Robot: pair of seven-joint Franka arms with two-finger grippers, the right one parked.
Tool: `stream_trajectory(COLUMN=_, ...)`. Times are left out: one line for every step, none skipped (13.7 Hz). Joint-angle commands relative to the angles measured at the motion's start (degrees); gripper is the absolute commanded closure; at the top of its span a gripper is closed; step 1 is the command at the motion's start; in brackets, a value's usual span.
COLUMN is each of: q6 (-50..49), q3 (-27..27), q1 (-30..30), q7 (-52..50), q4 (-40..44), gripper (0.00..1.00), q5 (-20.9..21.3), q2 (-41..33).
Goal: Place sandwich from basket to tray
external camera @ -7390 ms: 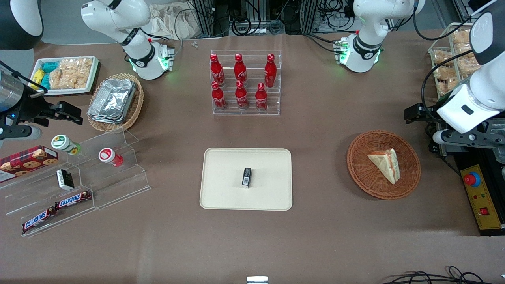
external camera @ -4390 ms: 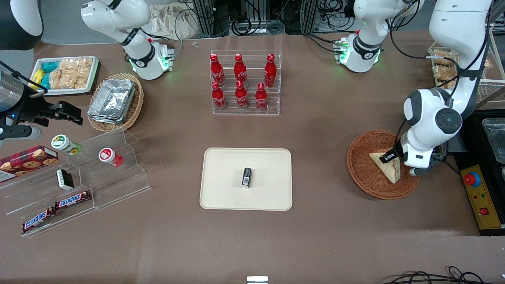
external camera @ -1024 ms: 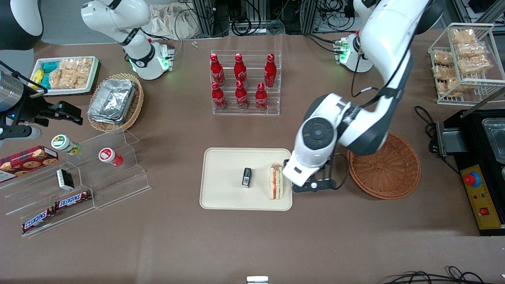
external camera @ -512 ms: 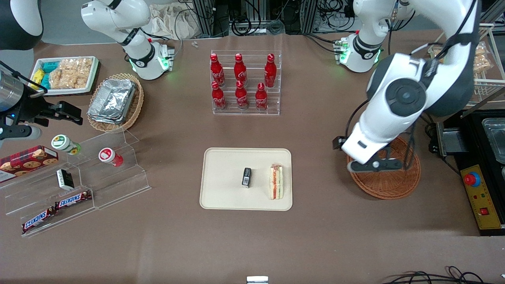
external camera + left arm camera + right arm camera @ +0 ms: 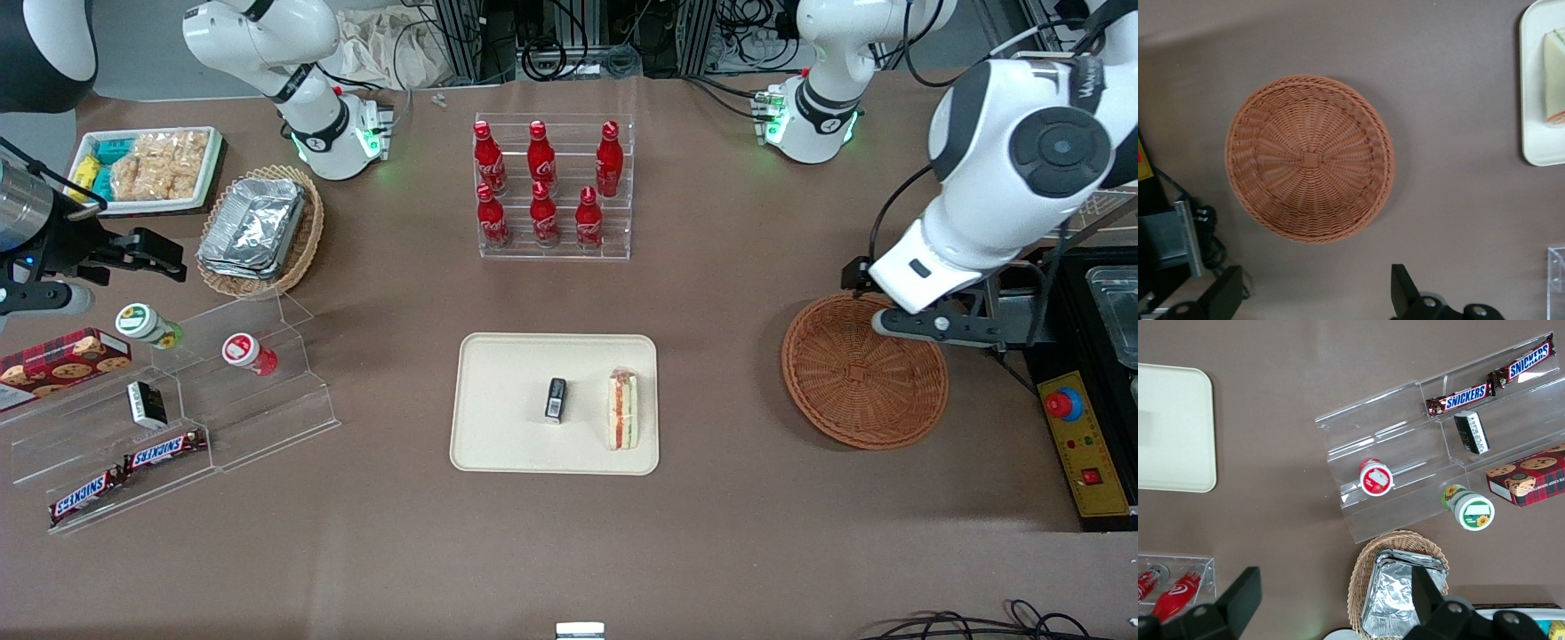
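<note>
Sandwich: the sandwich (image 5: 624, 410) stands on its edge on the tray, close to the tray's rim on the working arm's side, its red-orange and green filling stripes facing up; the left wrist view catches one end of it (image 5: 1555, 85) on a corner of the tray (image 5: 1537, 107).
Tray: the cream-beige tray (image 5: 507, 418) lies flat on the desk (image 5: 711, 293), nearer the front camera than the bottle rack.
Small black packet: a small dark packet (image 5: 556, 397) sits on the tray just beside the sandwich — the two are apart.
Basket: the round reddish-brown wicker basket (image 5: 853, 378) sits on the desk toward the working arm's end, well apart from the tray; the left wrist view shows its woven floor (image 5: 1310, 159) with nothing in it.
Gripper: the left arm's gripper (image 5: 933, 326) hangs above the basket's rim, on the part of the rim farther from the front camera; in the left wrist view its two dark fingers (image 5: 1405, 293) stand wide apart — nothing is between them.
Bottle rack: a clear acrylic rack (image 5: 613, 244) holds six red cola bottles (image 5: 543, 182) in two rows, farther from the front camera than the tray.
</note>
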Motion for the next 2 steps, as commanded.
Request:
stream_trajectory(q6=-2.65, q3=-0.4, q1=2.04, q7=5.27, q4=3.91, gripper=0.0, q5=-1.04, q2=0.43)
stream_trajectory(q6=-2.83, q3=-0.4, q1=2.04, q7=5.38, q4=6.02, gripper=0.0, q5=-0.95, q2=1.57)
